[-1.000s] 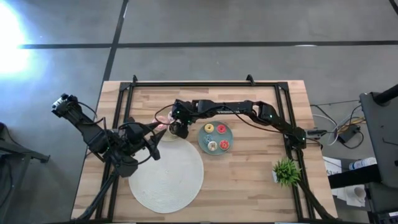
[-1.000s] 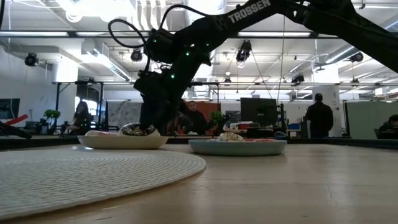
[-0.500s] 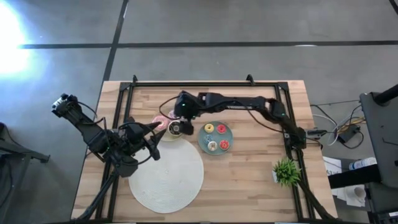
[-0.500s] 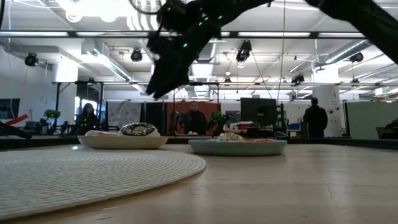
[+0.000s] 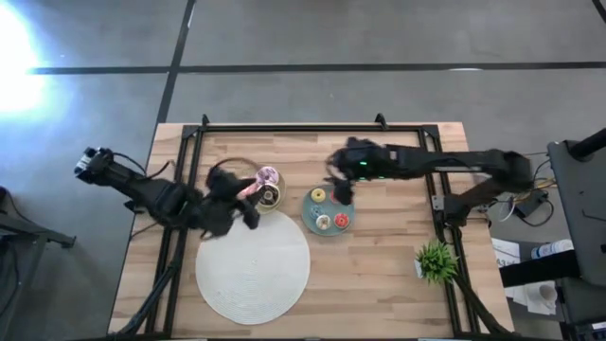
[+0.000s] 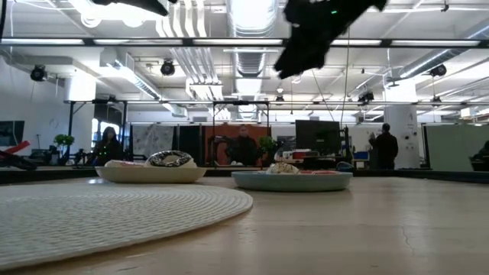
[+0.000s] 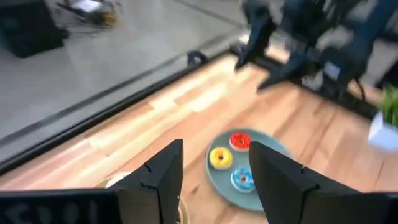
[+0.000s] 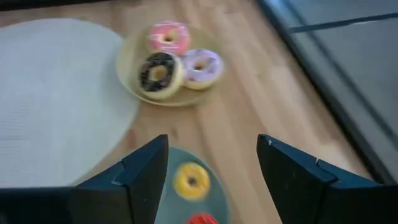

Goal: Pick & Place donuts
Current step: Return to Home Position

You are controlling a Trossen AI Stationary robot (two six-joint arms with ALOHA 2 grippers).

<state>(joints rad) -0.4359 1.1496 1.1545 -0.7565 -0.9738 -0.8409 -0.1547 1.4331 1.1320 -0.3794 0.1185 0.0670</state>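
Three larger donuts lie on the cream plate: pink, chocolate and pale sprinkled. Tiny donuts, one yellow, two red, one blue and one pale, lie on the teal plate. My left gripper hovers open at the near left of the cream plate, pointing toward the teal plate. My right gripper hangs open, high over the teal plate's far edge, with nothing between its fingers.
A big white round mat lies near the table's front, just in front of both plates. A small green plant stands at the near right. A black frame runs along the far edge. People show in the room beyond.
My right gripper has risen off the cream plate and drawn back toward the table's right, to above the teal plate; the chocolate donut stays on the cream plate. My left gripper has swung a little toward the right, closer to the cream plate.
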